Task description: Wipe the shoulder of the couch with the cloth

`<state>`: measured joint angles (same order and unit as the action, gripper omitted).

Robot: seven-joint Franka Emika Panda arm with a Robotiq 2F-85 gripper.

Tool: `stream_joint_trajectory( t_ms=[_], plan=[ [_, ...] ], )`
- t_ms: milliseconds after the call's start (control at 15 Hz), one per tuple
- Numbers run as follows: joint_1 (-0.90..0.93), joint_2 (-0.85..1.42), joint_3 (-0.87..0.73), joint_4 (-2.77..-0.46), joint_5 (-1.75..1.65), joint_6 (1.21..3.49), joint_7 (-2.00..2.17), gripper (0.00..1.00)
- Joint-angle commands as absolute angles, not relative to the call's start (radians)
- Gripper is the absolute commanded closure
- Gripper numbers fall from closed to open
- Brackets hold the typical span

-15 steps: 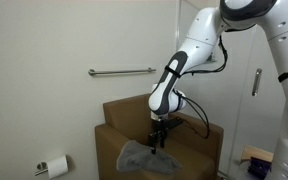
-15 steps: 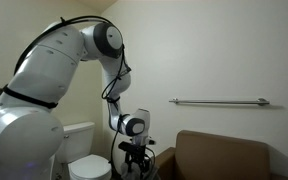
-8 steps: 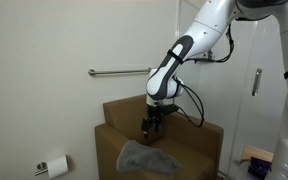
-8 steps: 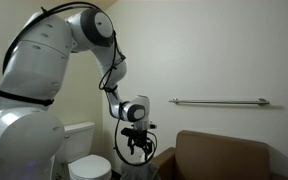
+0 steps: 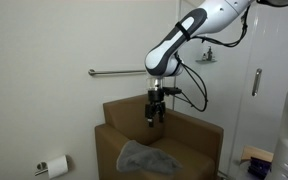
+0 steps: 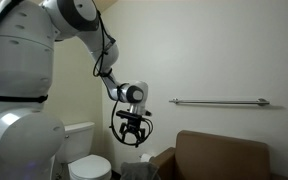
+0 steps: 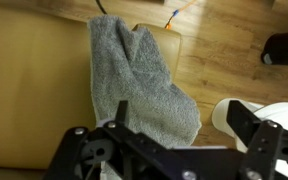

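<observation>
Gripper has lifted since a second ago: it was down at the cloth, now it hangs in the air above the couch seat, clear of the fabric. The arm has swung up with it. The cloth has not moved.

Cloth, grey and crumpled, lies on the front edge of the couch seat, low in the frame, and nothing is holding it. In the wrist view the cloth sprawls across the brown couch surface, and one end runs over the edge toward the wood floor.

Jaws are spread apart with nothing between them. This is clearest in an exterior view, where the gripper shows splayed fingers. In the wrist view the gripper fills the bottom edge with the cloth beyond it, not touching.

Couch is brown and sits against the wall. Grab bar is on the wall behind and above it, and it shows again as grab bar. Toilet paper roll is low on the wall, left of the couch. Toilet stands just left of the couch. Door handle is at far right.
</observation>
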<state>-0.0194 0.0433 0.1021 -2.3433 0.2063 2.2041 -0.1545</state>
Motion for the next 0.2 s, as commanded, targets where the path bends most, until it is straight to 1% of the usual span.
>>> stream_joint_trajectory(
  t_ms=[0, 133],
  plan=[
    [0.002, 0.031, 0.079, -2.338, 0.207, 2.188, -0.154, 0.0],
    [0.006, 0.033, 0.077, -2.338, 0.207, 2.189, -0.154, 0.0]
  ],
)
